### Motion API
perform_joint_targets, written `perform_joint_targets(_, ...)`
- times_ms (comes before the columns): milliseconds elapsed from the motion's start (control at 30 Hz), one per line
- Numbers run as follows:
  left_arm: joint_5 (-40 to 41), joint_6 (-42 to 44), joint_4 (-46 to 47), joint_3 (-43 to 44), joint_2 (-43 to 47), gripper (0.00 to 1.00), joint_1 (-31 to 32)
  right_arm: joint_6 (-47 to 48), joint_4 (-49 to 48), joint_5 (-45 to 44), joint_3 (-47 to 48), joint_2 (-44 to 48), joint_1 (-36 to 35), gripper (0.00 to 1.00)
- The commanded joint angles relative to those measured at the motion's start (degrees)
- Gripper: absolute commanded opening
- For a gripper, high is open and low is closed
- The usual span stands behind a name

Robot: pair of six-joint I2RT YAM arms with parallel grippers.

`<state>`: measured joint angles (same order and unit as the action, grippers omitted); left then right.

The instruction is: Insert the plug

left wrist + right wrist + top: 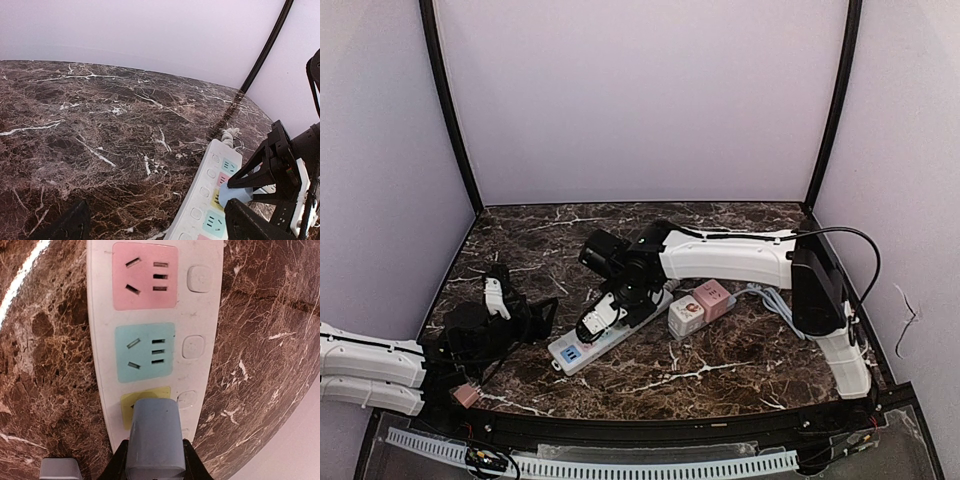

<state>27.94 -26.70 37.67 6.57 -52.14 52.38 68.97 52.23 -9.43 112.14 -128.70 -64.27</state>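
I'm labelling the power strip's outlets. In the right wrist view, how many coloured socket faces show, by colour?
Pink socket face: 1
Teal socket face: 1
Yellow socket face: 1, partly hidden behind the grey-blue plug
Total: 3

It looks like a robot test booth in a lab: plain pale lilac wall panels [640, 100], black corner poles [450, 110] and a dark brown marble-pattern tabletop [720, 370]
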Motion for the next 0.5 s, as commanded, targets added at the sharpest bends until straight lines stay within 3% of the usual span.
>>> perform_joint_targets(0, 0.3, 0.3, 0.9, -1.5, 0.2, 0.94, 0.1, -2.8, 3.5, 3.6, -2.6, 0.0, -1.2, 0.0)
perform_joint_targets(100, 0.1, 0.4, 0.9, -1.6, 0.2, 0.94, 0.0, -3.5, 3.7, 5.5, -5.8, 2.8, -1.9, 0.0)
perform_joint_targets(300, -0.4, 0.3, 0.6, -1.8, 1.3, 0.94, 0.1, -5.7, 6.7, 10.6, -3.4, 2.1, -2.4, 0.0)
perform_joint_targets(467, -0.5, 0.2, -0.3, -2.4, 3.8, 0.93, 0.1, -5.1, 6.6, 7.4, -3.6, -0.1, -2.8, 0.0)
